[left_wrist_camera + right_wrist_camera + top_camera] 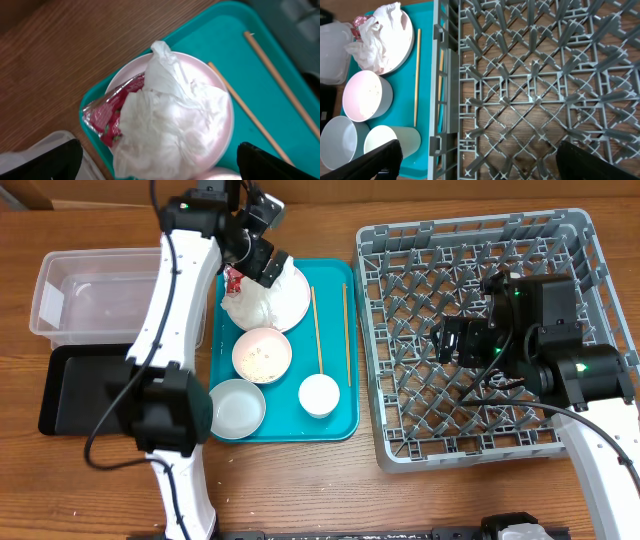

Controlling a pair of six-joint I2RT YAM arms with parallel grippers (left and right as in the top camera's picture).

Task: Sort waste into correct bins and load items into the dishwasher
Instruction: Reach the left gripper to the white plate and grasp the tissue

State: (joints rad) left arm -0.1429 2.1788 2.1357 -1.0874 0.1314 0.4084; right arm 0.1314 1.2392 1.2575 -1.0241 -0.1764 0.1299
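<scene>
A crumpled white napkin (252,305) (170,120) with a red wrapper (233,278) (107,112) lies on the pale pink plate (293,292) (220,85) at the back of the teal tray (335,420). My left gripper (262,265) (160,165) is open just above the napkin, its fingers wide on either side. The small pink dish (262,355) holds rice scraps. The grey-green bowl (237,408), white cup (319,395) and two chopsticks (316,330) (347,335) lie on the tray. My right gripper (450,340) (477,160) is open and empty over the grey dish rack (480,330) (530,85).
The clear tub (90,295) stands at the far left, with the black tray (80,395) in front of it. The left arm reaches over both toward the teal tray. The rack's left wall (442,75) stands next to the tray edge.
</scene>
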